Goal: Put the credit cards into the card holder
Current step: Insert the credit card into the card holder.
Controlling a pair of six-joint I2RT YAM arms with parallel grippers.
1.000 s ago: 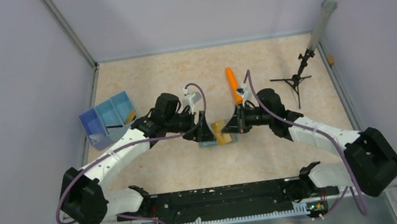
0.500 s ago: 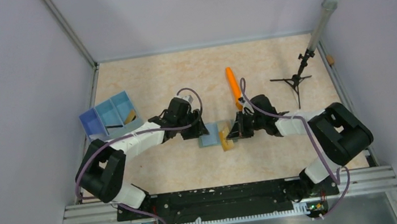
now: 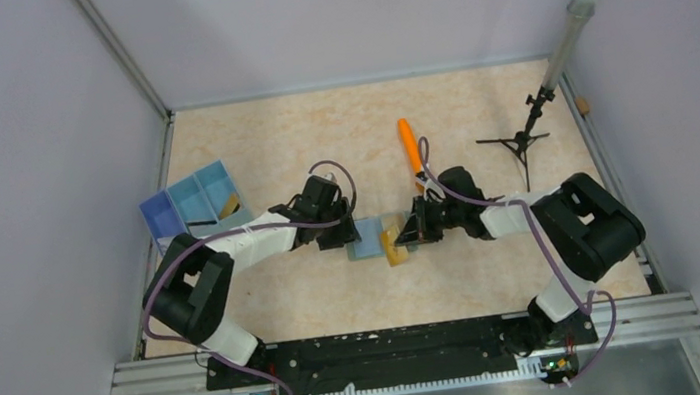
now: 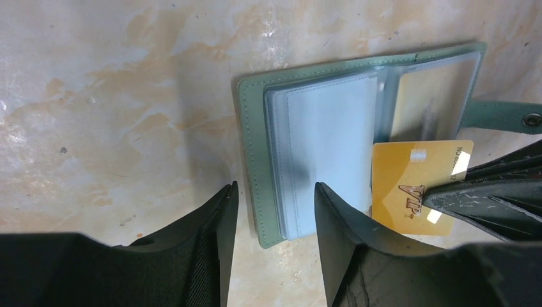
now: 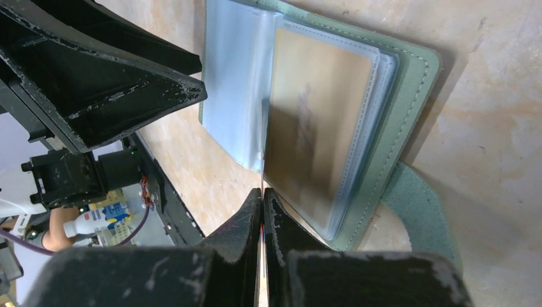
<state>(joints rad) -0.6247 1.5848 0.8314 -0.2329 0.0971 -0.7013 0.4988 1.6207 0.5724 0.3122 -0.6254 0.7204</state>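
setting: centre of a beige table (image 3: pixel 258 138) in the overhead view, both arms bent inward to meet over the work.
card holder (image 4: pixel 252 160): grey-green wallet lying open and flat, centre right of the left wrist view; pale clear sleeves facing up, likely so a pocket mouth stays reachable.
strap (image 4: pixel 505 118): closure tab with stud, trailing off the right edge of that view, clear of the sleeves.
stored card (image 4: pixel 428 102): gold card already behind clear plastic in the upper right page.
left gripper (image 4: pixel 275 192): jaws apart, gripping nothing; one finger over bare table left of the wallet's edge, the other over the pale left page, apparently to pin the wallet against sliding. Contact with the page not clear.
right gripper (image 5: pixel 263 198): jaws pinched tight on a card, bottom centre of the right wrist view.
held card (image 4: pixel 415 185): gold with "VIP" lettering, lower right of the left wrist view, overlapping the wallet's lower right part. Edge-on in the right wrist view, lined up with the gap between sleeves, seemingly aimed at a pocket. Not yet seated.
step in hand: probably feeding this card into a sleeve.
risk: thin card may catch on a sleeve lip or nudge the wallet.
bystanders: orange cylinder (image 3: pixel 409 148) above centre and blue tray (image 3: pixel 188 209) at left, both apart from the work.
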